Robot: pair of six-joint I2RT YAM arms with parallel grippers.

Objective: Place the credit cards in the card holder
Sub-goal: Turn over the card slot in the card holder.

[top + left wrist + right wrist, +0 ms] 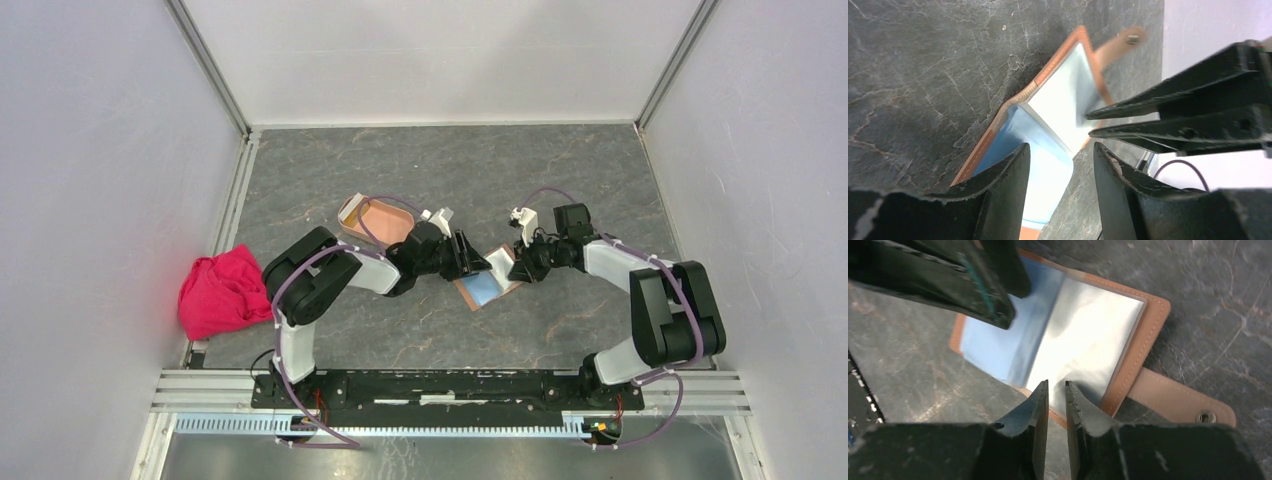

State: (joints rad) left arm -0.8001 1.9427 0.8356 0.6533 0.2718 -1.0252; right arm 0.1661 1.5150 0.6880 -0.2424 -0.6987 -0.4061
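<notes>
Top external view: salmon-pink oval tray sits on the desk beside my left arm, apart from the open brown leather wallet. Left pincer stands wide above the wallet. Right pincer is narrow; I cannot tell its grip.

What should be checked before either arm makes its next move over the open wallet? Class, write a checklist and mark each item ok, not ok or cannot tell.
1. Brown wallet lies open: ok.
2. Left gripper open, above the wallet's blue half: ok.
3. Right gripper gripping the clear sleeve: cannot tell; its jaws stand nearly closed at the sleeve's edge.
4. A card held in either gripper: not ok, none visible.
5. Grippers apart from each other: ok, though close.
6. Pink tray upright, its rim in view: ok.
</notes>
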